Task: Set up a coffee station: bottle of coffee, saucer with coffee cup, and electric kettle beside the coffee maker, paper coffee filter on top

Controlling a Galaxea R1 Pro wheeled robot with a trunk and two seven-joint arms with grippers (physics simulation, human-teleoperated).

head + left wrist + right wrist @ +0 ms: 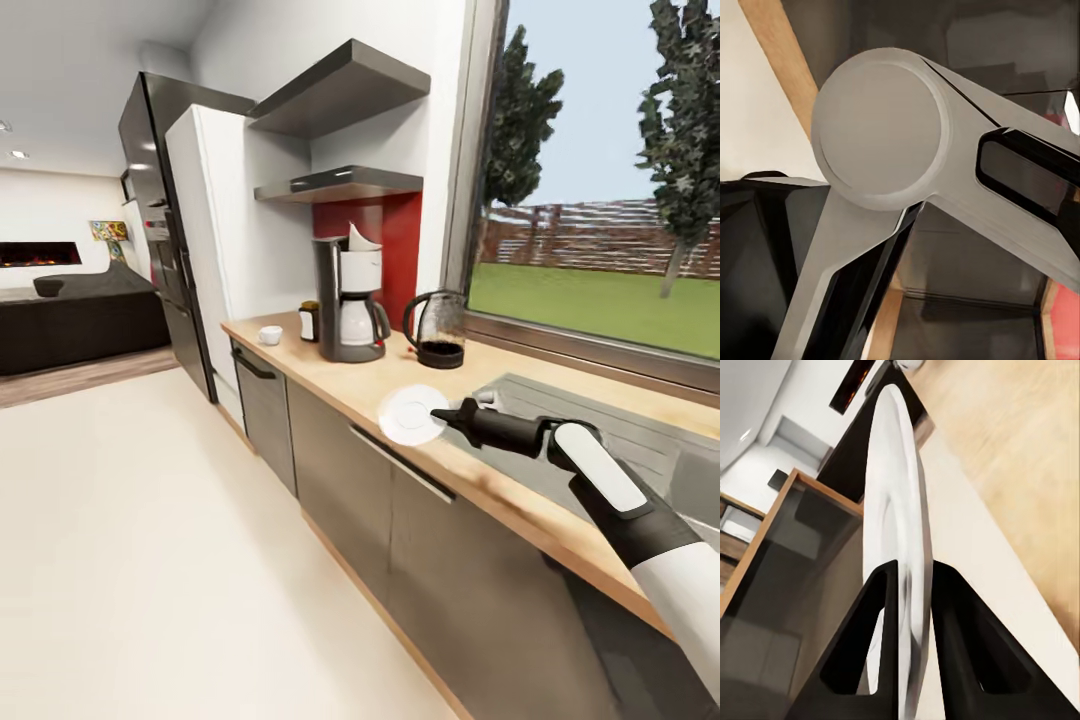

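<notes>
On the wooden counter (330, 375) sit, from left to right, a cup (270, 335), coffee bottle (309, 321), coffee maker (349, 300) and kettle (437, 328), while nearer, the right gripper (438, 416) pinches the plate (411, 414) on edge above it.

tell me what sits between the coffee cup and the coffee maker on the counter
In the head view, the bottle of coffee stands between the coffee cup and the coffee maker, close beside the maker.
</notes>
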